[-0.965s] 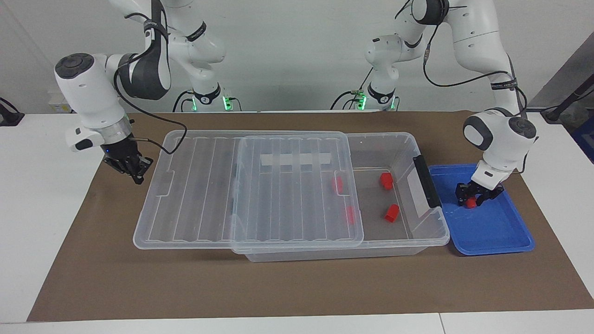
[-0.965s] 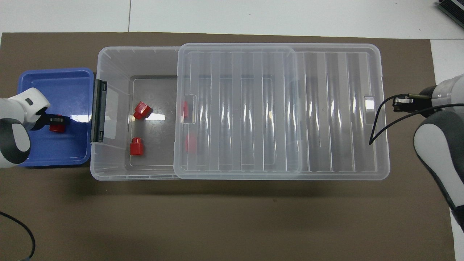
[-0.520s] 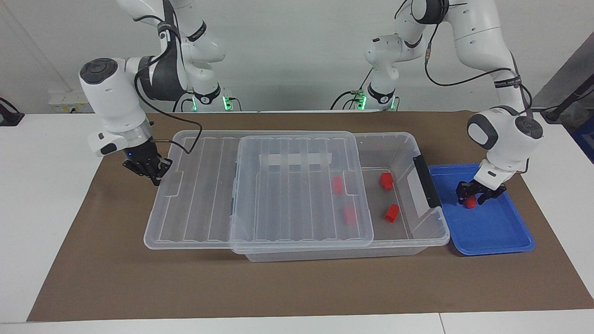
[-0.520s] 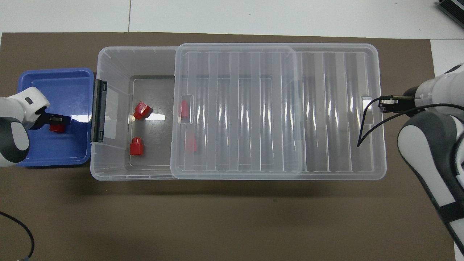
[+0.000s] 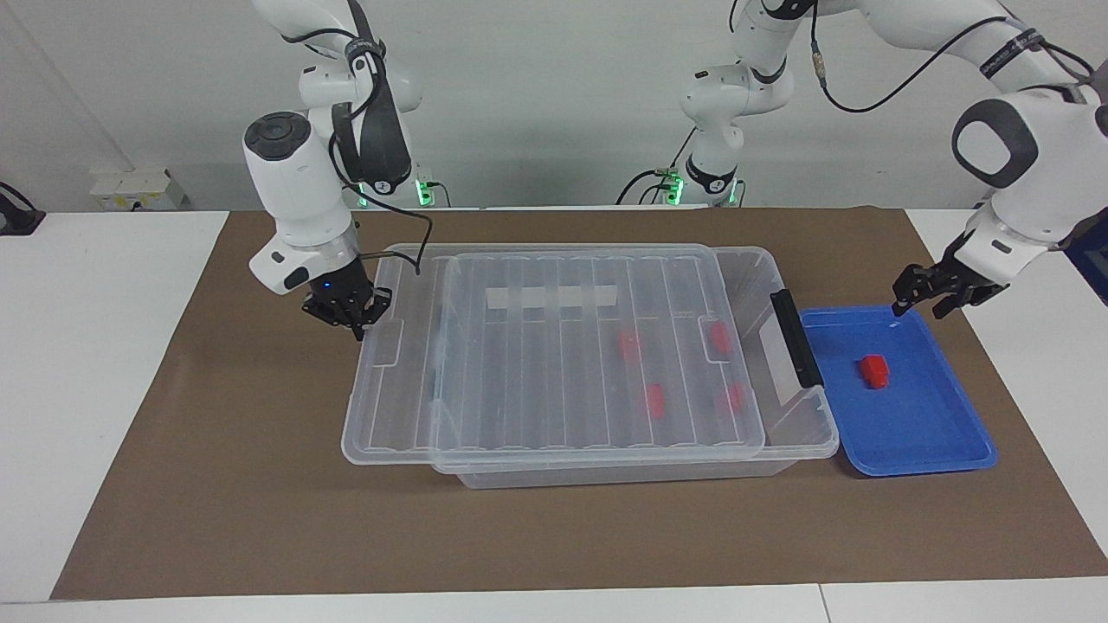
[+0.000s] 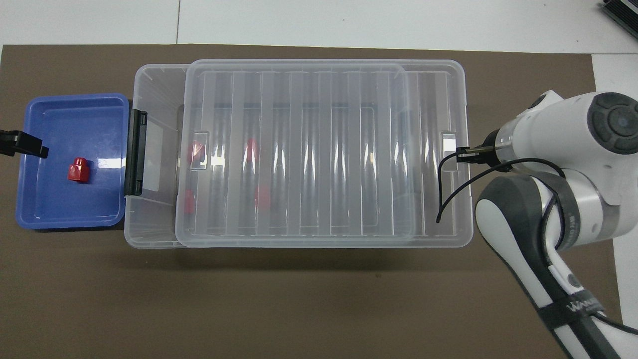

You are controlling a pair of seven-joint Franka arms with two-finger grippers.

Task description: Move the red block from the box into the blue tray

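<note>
Changes since the earlier frames: the ribbed clear lid (image 5: 554,355) has slid toward the left arm's end of the tabletop and now covers nearly all of the box; the left gripper (image 5: 930,292) has lifted away from the tray, leaving one block behind in it.

Tabletop (image 5: 104,372): white, overlaid with a large brown mat (image 5: 260,519).

Box (image 5: 801,433): large transparent plastic storage bin on the mat, black latch (image 5: 796,337) at the end next to the tray, white tape strip (image 5: 551,297) seen through the lid. A narrow strip by the latch stays uncovered.

Tray (image 5: 917,433): shallow blue plastic rectangle with a raised rim, just beside the box's latch end.

Right gripper (image 5: 355,318): low at the lid's end rim toward the right arm's end, jaws shut, fingertips against the lid's edge.

Left gripper: raised over the tray, jaws apart, holding nothing.

Red block (image 5: 873,369): small bright red plastic piece, lying loose on the tray floor, clear of the rim.

Other red blocks (image 5: 630,344): four, inside the box, seen blurred through the lid.
</note>
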